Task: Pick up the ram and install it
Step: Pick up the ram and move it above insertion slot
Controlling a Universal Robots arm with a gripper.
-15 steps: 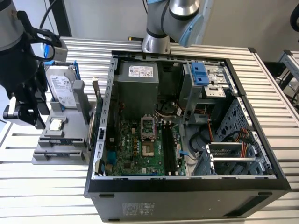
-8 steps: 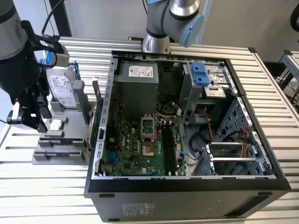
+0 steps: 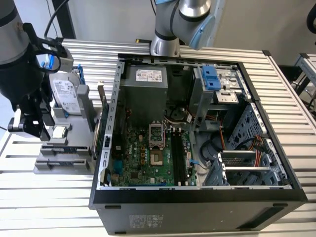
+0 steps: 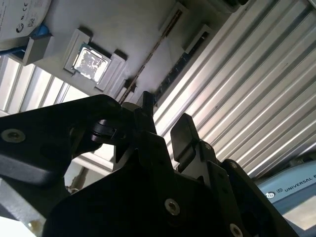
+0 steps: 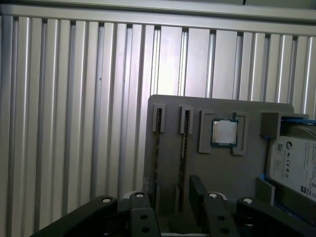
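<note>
Tabletop of ribbed aluminium carries everything, and the open computer case sits at its centre in the exterior view. At nine o'clock from the case stands the grey holder, just beside the case wall.

The gripper hangs over that holder, toward its nine o'clock side. In both wrist views we see its jaws parted, with a clear gap and nothing between them.

Inside the case, the long black motherboard slots run from twelve to six o'clock in the exterior view, and we see no stick in them.

The ram stands on edge in the holder, at its six o'clock side. That puts it at four to five o'clock from the gripper, and its long axis runs roughly nine to three. In the first wrist view it shows as a thin line in a narrow slot, with a second such slot just beside it. We judge that this line runs toward the gap between the jaws, so they would close across its flat faces. The jaws are apart from it, and we take it as not yet picked up.
</note>
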